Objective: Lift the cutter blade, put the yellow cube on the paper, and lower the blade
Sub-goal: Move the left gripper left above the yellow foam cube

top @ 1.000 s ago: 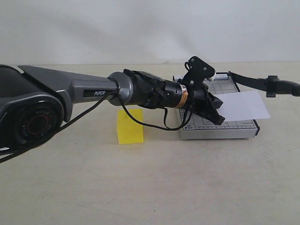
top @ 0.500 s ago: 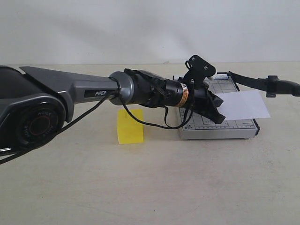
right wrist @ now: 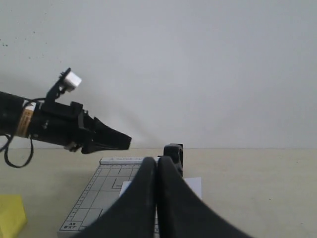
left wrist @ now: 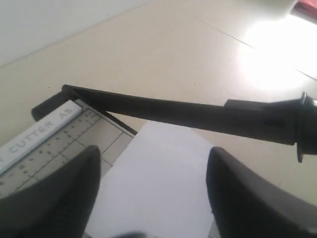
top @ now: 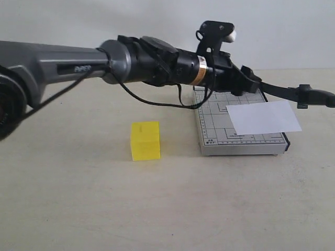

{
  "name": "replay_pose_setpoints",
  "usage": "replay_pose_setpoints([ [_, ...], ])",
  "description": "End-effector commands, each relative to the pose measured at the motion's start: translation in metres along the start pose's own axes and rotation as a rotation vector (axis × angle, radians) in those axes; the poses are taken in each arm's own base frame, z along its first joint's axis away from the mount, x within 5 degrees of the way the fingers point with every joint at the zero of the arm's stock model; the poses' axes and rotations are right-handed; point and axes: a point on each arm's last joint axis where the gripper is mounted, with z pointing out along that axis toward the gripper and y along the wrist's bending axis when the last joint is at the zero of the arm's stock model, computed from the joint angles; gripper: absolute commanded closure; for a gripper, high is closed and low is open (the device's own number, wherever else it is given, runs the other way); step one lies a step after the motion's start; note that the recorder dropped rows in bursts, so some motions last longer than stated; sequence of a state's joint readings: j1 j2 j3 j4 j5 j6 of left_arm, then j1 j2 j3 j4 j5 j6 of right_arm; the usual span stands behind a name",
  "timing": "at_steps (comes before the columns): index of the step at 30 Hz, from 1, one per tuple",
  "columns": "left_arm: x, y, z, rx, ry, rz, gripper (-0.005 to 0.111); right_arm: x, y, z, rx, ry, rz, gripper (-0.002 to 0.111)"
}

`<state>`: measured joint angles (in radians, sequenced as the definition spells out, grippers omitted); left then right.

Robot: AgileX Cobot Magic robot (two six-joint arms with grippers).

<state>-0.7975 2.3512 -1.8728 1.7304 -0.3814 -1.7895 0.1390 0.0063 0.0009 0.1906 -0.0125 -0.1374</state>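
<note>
The yellow cube (top: 145, 140) stands on the table left of the grey cutter base (top: 214, 123); a corner of the cube (right wrist: 10, 215) also shows in the right wrist view. The white paper (top: 264, 117) lies on the base and overhangs its right side. The cutter blade (top: 280, 90) slants from the far hinge out to the right, above the table. My left gripper (top: 254, 78) hovers open near the hinge, with the paper (left wrist: 158, 183) below its fingers (left wrist: 64, 193). My right gripper (right wrist: 157, 163) is shut. The blade's collar (right wrist: 173, 152) shows just past its tips, and whether they touch is hidden.
The left arm's grey body (top: 57, 63) spans the upper left of the exterior view, and a black cable (top: 157, 102) loops beneath it. A white wall rises behind the beige table (top: 167, 209). A red object (left wrist: 307, 7) lies far off on the table.
The left arm has lifted off the cutter base and drawn back toward the hinge, and its gripper has opened. Cube, paper and blade stay where they were.
</note>
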Motion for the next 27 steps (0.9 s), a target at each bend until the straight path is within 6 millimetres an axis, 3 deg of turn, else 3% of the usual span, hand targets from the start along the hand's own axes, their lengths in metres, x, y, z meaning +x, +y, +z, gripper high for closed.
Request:
replay_pose_setpoints([
  [1,-0.012,0.020,-0.038,-0.073,-0.007,-0.059,0.047,0.000,0.000,-0.001,0.001,-0.001,0.002,0.108],
  [9,0.010,0.040,-0.117,-0.218,0.064,-0.147,0.047,0.000,0.000,-0.001,0.001,-0.001,0.002,0.108],
  [16,0.039,0.037,-0.174,-0.486,0.098,-0.181,0.047,0.000,0.000,-0.001,0.001,-0.001,0.002,0.108],
  [21,0.049,0.038,-0.184,-0.559,0.089,-0.263,0.046,0.000,0.000,-0.001,0.001,-0.001,0.002,0.108],
  [27,0.063,0.042,-0.173,-0.539,0.128,-0.323,0.046,0.000,0.000,-0.001,0.001,-0.001,0.002,0.108],
])
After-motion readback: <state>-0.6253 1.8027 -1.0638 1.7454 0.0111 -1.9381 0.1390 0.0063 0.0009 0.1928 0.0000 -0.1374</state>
